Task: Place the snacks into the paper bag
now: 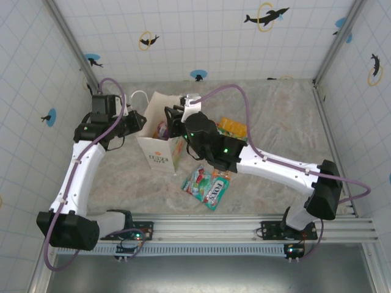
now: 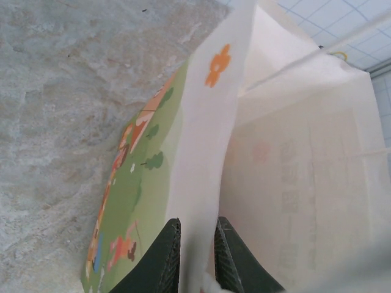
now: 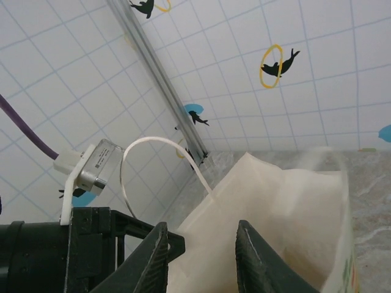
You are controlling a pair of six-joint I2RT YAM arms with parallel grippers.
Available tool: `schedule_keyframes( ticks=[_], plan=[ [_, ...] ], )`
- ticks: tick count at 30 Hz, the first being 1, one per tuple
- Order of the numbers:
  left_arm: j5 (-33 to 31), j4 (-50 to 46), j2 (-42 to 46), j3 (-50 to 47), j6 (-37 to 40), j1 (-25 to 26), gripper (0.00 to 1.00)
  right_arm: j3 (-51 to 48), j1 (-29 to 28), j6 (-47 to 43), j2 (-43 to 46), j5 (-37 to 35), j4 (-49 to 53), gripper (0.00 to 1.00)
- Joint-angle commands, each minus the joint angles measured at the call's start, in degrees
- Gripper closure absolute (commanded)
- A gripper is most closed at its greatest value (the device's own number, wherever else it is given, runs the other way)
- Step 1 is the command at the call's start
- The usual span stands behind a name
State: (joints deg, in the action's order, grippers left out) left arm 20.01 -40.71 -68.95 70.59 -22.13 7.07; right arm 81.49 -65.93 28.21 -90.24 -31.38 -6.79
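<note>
I've got the left end effector (image 2: 197,223) part open around the bag's wall, right end effector (image 3: 201,226) spread above it, several snacks (image 1: 208,183) not yet in

bag (image 1: 160,151) lettering too small to read, orange snack (image 1: 233,127) partly hidden under right arm (image 1: 269,165), far bag rim blurred

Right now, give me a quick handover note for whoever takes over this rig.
Left fingers: part open around the paper bag wall.
Right fingers: open, empty, over the bag's mouth.
Done: a purple packet shows inside the bag.
Left: green packets on the table in front of the bag, orange packet to its right.
</note>
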Motion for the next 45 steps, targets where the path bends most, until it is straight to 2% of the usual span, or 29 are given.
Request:
schedule_keyframes(
  ticks=[1, 8, 17, 25, 30, 34, 39, 45],
  plan=[
    [-1.2, 0.5, -0.2, -0.8, 0.4, -0.2, 0.8, 1.2, 0.0, -0.8, 2.4, 0.0, -1.3, 0.67],
    [-1.5, 0.4, 0.3, -1.1, 0.0, -0.2, 0.81, 0.7, -0.7, 5.0, 4.0, 2.4, 8.2, 0.63],
    [-2.1, -0.2, 1.4, -1.2, -0.7, -0.2, 0.83, 2.1, 0.1, 13.9, -0.5, 9.4, 18.5, 0.61],
    [-2.5, -0.7, 2.2, -1.2, -0.7, -0.2, 0.85, 6.4, 1.7, 15.1, -4.8, 8.3, 25.3, 0.6],
    [-2.2, -0.9, 1.9, -1.2, -0.4, -0.2, 0.86, 6.2, 2.5, 15.1, -5.3, 7.1, 25.8, 0.59],
    [-1.6, -0.6, 1.8, -1.5, -0.5, -0.2, 0.9, 6.2, 3.7, 15.2, -6.0, 8.9, 24.5, 0.6],
    [0.8, 0.6, 2.4, -1.7, -1.9, -0.2, 0.94, 7.2, 5.2, 14.2, -7.2, 10.5, 23.9, 0.64],
    [0.4, 1.1, 3.2, -3.1, -2.8, -0.2, 0.96, 7.6, 7.4, 12.7, -8.7, 13.6, 21.4, 0.69]
  ],
)
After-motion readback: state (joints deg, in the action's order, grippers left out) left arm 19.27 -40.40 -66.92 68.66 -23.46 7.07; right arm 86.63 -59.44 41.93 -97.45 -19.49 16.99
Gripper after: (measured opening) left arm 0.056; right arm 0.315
